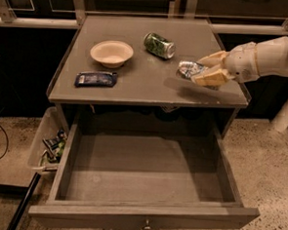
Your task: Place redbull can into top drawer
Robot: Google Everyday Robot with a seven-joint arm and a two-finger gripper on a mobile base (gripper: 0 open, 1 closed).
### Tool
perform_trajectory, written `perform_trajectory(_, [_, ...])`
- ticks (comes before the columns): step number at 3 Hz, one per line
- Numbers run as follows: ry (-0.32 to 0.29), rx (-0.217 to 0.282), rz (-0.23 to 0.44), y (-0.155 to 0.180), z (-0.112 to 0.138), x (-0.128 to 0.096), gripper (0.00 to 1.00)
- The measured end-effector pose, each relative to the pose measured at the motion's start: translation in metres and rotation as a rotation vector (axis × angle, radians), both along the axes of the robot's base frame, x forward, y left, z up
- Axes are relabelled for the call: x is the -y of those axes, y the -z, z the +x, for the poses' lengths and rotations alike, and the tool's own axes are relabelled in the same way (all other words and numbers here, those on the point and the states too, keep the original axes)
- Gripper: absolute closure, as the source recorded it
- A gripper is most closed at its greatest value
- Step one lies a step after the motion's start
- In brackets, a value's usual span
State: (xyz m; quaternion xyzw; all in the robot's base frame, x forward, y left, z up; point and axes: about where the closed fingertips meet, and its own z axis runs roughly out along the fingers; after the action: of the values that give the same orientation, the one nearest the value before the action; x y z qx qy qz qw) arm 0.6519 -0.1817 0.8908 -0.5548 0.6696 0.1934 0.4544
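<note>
The redbull can (188, 69), small, silvery and crinkled, is held between the fingers of my gripper (198, 71) at the right side of the tabletop (145, 90). The gripper is shut on the can and holds it a little above the table, with a shadow under it. The arm reaches in from the right. The top drawer (142, 215) is pulled out wide below the tabletop and nothing lies inside it. Its small metal knob (147, 227) shows at the front.
A green-patterned can (159, 44) lies on its side at the back of the table. A pale bowl (111, 53) and a dark-blue snack packet (96, 78) are on the left. A pale bin with wrappers (48, 147) stands left of the drawer.
</note>
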Motion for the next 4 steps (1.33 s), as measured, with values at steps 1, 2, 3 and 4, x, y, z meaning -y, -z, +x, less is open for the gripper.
perform_trajectory(1, [-0.02,0.061,0.0,-0.002,-0.049,0.004,1.0])
perform_trajectory(2, [-0.07,0.082,0.029,0.018,-0.103,0.004,1.0])
perform_trajectory(3, [-0.147,0.078,0.03,0.047,-0.153,0.005,1.0])
perform_trajectory(4, [-0.147,0.078,0.03,0.047,-0.153,0.005,1.0])
